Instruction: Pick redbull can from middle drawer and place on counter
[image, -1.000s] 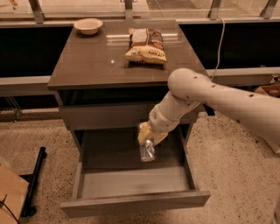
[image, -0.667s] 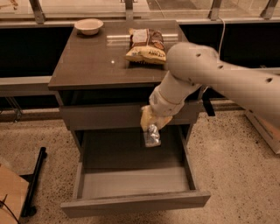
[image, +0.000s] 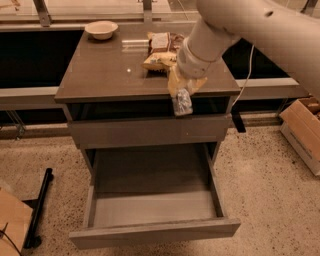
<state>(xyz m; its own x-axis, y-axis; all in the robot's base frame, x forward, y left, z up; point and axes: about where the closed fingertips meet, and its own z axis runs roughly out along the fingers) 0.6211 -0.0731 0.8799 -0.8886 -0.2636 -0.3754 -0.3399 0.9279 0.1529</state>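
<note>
Gripper (image: 180, 94) pinching the can (image: 182, 104) at the front edge of the counter (image: 110, 75), above the open drawer (image: 150, 212) — the can's base hangs below the countertop, so advancing without further lift could knock it loose against the edge.

The gripper (image: 181, 93), clasping the slim silver-and-blue redbull can (image: 182, 103), hangs at the front edge of the glossy grey-brown counter (image: 100, 75), whose front left lies bare. A yellow-brown chip bag (image: 159, 50) just behind it and a pale round bowl (image: 101, 29) farther back crowd the rear.
</note>
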